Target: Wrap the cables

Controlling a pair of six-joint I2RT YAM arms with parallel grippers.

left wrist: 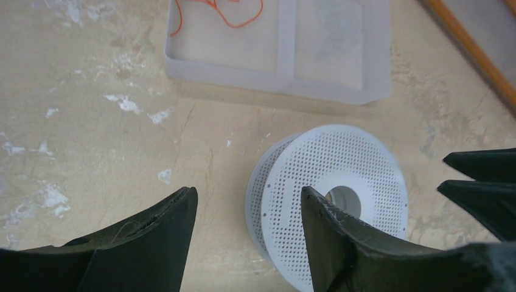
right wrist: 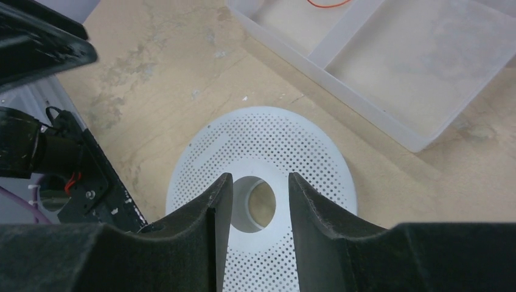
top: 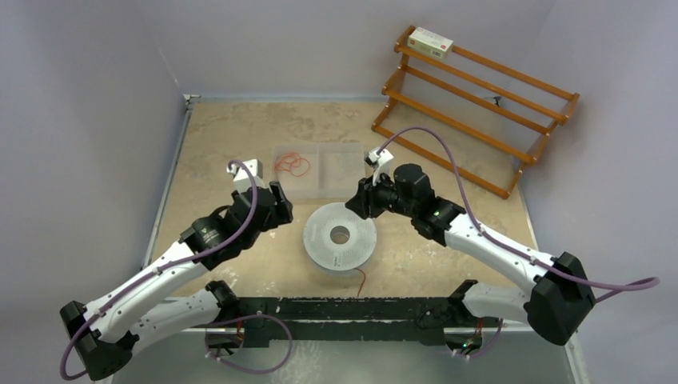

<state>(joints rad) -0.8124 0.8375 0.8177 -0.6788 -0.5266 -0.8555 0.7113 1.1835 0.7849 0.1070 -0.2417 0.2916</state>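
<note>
A white perforated spool (top: 340,236) lies flat at the table's middle. Thin red-orange cables (top: 292,164) lie curled in the left compartment of a clear tray (top: 348,188) behind it. They also show in the left wrist view (left wrist: 225,15) and the right wrist view (right wrist: 328,3). One thin red strand (top: 361,280) runs from the spool toward the front edge. No blue cable is in view. My left gripper (top: 284,210) (left wrist: 249,198) is open and empty just left of the spool (left wrist: 353,158). My right gripper (top: 354,206) (right wrist: 260,181) is open and empty, above the spool's back-right rim.
A wooden rack (top: 480,104) with a small box (top: 430,42) on top stands at the back right. The tray's right compartment (right wrist: 420,55) holds nothing. A black bar (top: 352,308) runs along the front edge. Walls close in the table's left and back.
</note>
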